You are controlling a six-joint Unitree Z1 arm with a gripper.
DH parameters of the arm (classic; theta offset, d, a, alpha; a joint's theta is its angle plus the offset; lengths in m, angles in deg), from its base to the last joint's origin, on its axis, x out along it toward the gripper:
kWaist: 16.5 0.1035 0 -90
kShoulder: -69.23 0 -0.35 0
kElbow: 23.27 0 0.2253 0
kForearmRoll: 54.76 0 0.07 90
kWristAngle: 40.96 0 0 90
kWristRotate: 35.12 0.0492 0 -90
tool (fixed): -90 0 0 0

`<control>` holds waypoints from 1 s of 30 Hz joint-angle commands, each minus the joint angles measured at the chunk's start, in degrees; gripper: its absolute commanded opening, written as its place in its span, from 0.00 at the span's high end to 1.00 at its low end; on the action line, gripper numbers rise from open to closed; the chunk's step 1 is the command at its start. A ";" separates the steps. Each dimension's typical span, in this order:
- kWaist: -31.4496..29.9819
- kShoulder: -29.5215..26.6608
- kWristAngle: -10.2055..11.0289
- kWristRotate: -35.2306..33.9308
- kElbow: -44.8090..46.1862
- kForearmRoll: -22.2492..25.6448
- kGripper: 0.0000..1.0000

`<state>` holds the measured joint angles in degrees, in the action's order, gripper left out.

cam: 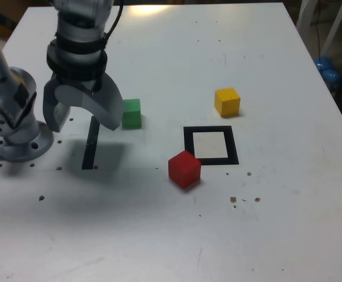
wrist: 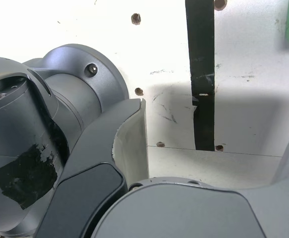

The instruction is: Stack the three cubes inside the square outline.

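Your stack: none built, all three placements left | your black-bordered square tape outline [cam: 211, 145]: unfilled | your solid red cube [cam: 184, 169]: just beside it; solid yellow cube [cam: 227, 102]: beyond it; solid green cube [cam: 131, 114]: partly hidden by your grey metal tool [cam: 84, 124], spread apart, holding nothing; cut off in wrist view
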<state>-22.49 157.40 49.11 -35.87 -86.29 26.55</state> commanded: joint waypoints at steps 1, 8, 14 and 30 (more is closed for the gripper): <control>-0.08 0.20 0.04 0.12 -0.01 0.09 0.01; -0.08 0.15 0.01 0.13 0.10 0.10 0.01; -0.08 0.24 0.05 0.24 0.13 0.09 0.01; -3.66 8.73 2.41 6.49 -11.52 1.91 0.01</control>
<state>-25.71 165.27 51.32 -29.68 -96.98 28.15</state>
